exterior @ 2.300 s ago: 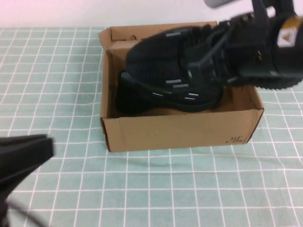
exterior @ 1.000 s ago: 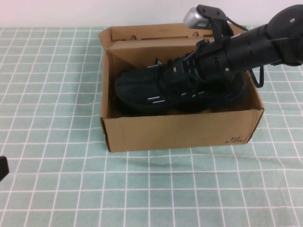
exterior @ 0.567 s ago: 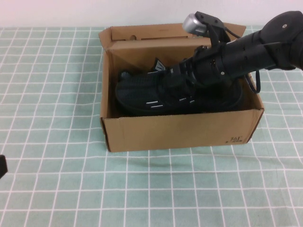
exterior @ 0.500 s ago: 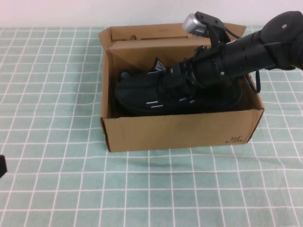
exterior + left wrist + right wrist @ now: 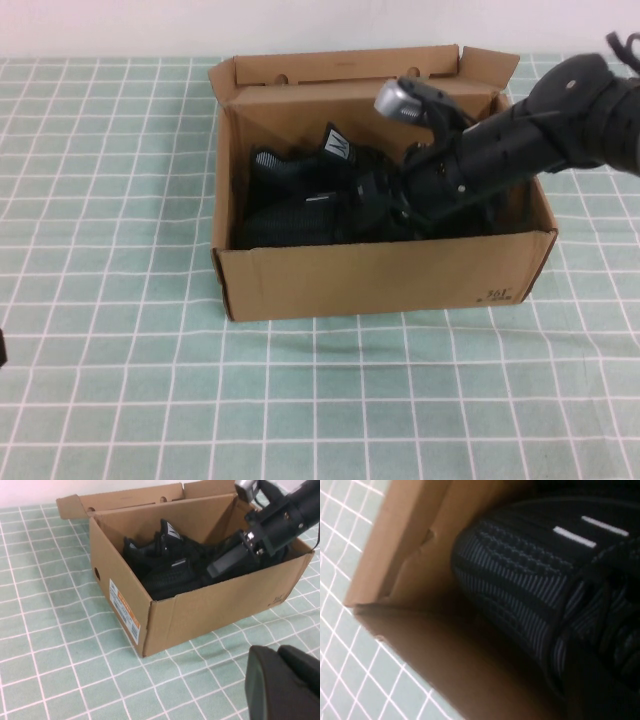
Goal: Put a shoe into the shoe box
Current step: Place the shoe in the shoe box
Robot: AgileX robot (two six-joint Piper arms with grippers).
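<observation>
From the high view I see the shoe (image 5: 330, 205) now lying lower in the box (image 5: 380, 280) than it did a second ago: then its toe and side dashes stood above the front wall, now only part of its mesh toe and a side dash show over the rim, and it rests beside the other shoe (image 5: 285, 168) of the pair near the back wall. I take that to mean the placing is nearly done; the shoe seems to sit on the box floor, and what remains is to let go and lift clear without dragging it back up. My right arm has dropped with it and reaches in from the right, over the box's right end, bent down into the opening with the wrist camera just above the rim. The right gripper (image 5: 395, 205) is deep inside, against the shoe's laced middle, clenched on the shoe. Its wrist camera looks along the mesh toe toward an inner corner of the cardboard. The left gripper (image 5: 282, 682) hangs off over the table, well clear of the box's front-left corner, closed on nothing; in the high view only a dark sliver shows at the left edge.
</observation>
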